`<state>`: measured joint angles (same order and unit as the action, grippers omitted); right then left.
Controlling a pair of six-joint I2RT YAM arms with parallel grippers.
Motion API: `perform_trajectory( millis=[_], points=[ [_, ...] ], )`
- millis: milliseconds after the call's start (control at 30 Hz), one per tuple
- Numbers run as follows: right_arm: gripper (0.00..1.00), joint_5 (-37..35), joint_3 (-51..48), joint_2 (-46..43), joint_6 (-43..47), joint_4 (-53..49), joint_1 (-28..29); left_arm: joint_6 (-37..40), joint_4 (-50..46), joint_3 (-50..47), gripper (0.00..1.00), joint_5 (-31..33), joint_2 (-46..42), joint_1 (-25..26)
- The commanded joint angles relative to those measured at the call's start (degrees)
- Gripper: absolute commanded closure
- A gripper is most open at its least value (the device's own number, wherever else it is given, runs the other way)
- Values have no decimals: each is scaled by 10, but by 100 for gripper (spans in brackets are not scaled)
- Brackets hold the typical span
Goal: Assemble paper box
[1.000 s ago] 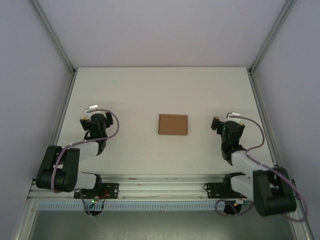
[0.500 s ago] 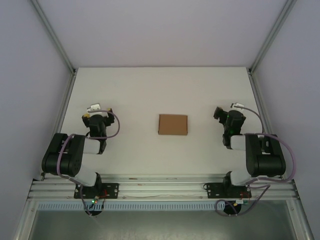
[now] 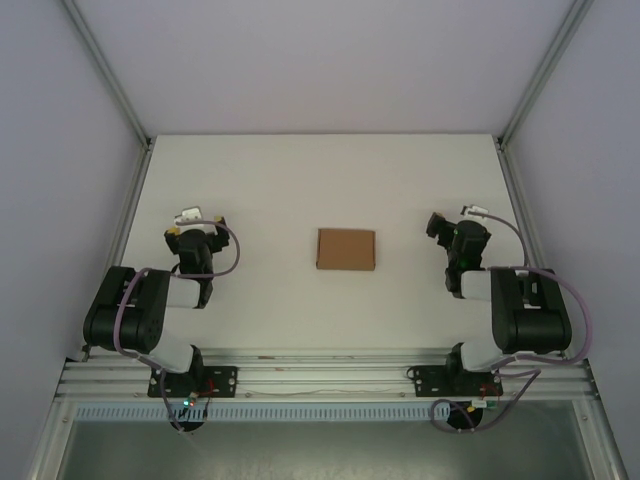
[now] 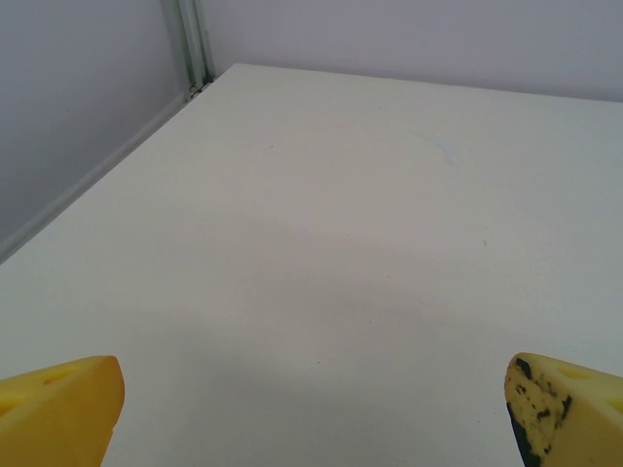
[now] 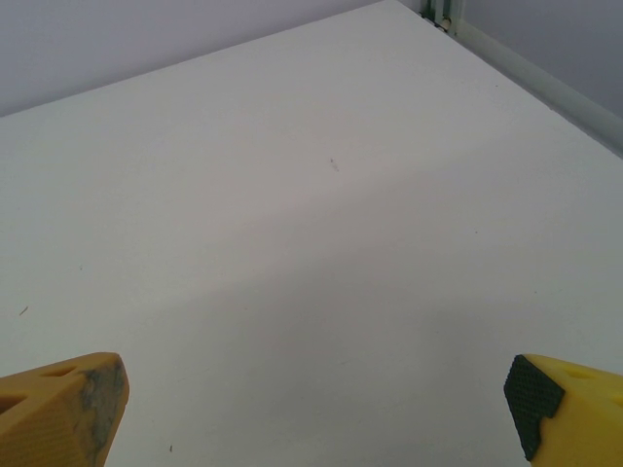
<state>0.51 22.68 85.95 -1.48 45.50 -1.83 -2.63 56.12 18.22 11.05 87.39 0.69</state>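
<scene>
Paper box (image 3: 346, 249) sitting as a small brown rectangle mid-table (image 3: 300, 170), between both arms and well apart from each. Left gripper (image 4: 311, 418) spread as wide as it goes, holding nothing, just bare tabletop between the yellow fingertips (image 4: 58, 409). Right gripper (image 5: 316, 409) same deal: spread wide, empty-handed, off to the box's right.

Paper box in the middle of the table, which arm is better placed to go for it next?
Right, probably. In the top view the right gripper sits nearer the paper box than the left gripper does. Both are open and empty, so the shorter reach decides.
</scene>
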Motion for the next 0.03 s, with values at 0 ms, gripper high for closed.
perform_trajectory(
  millis=[0],
  points=[
    [0, 1, -2, -2, -6, 15, 1, 6, 18, 0, 0, -5, -6, -4]
  ],
)
